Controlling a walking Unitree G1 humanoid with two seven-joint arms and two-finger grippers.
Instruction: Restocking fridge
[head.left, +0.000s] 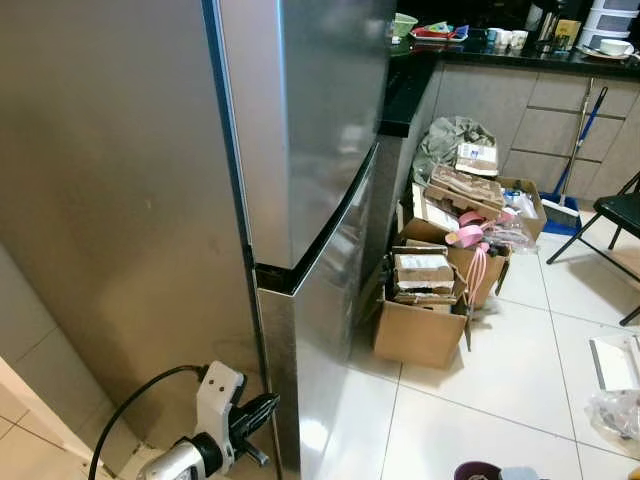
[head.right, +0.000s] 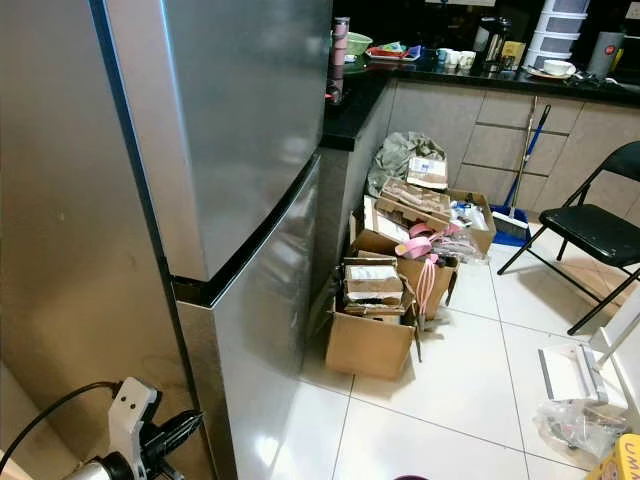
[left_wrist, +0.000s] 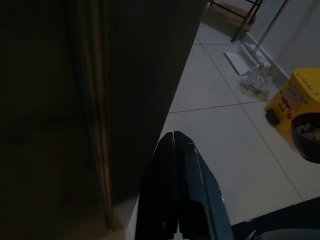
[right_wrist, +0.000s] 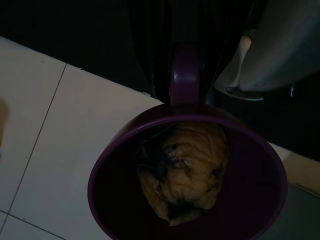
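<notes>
The tall steel fridge (head.left: 150, 200) stands furthest left, its two doors, upper and lower, both closed with a dark seam between them. Low at its corner hangs the left gripper (head.left: 262, 410), its two black fingers (left_wrist: 175, 190) pressed flat together with nothing between them, just beside the lower door. One black cable loops from that wrist toward the floor.

Past the fridge, a black countertop (head.right: 470, 75) runs along the wall, crowded with cups, a tall tumbler and a green bowl; the small things there are too blurred to count properly. Below it, on the white tiled floor (head.left: 480, 400), sit cardboard boxes (head.right: 372, 340): I count three clearly, with one more possibly behind, all stuffed with packets and paper. Something pink (head.left: 468, 236) drapes over the middle box. One blue-handled broom (head.right: 522, 165) leans against the cabinet front. One black folding chair (head.right: 590, 230) stands further right. Near the bottom right lies one clear plastic bag (head.right: 575, 425), and one yellow container (left_wrist: 295, 97) sits at the edge.

The right gripper is hidden behind what it carries, so I cannot tell how its fingers stand. In the right wrist view a purple bowl-like cup (right_wrist: 190, 175) with one handle hangs over the floor, holding one wrinkled, brownish fruit (right_wrist: 182, 170) with dark blotches. That bowl's rim (head.left: 478, 470) peeks in at the bottom of the head view, well apart from the fridge.
</notes>
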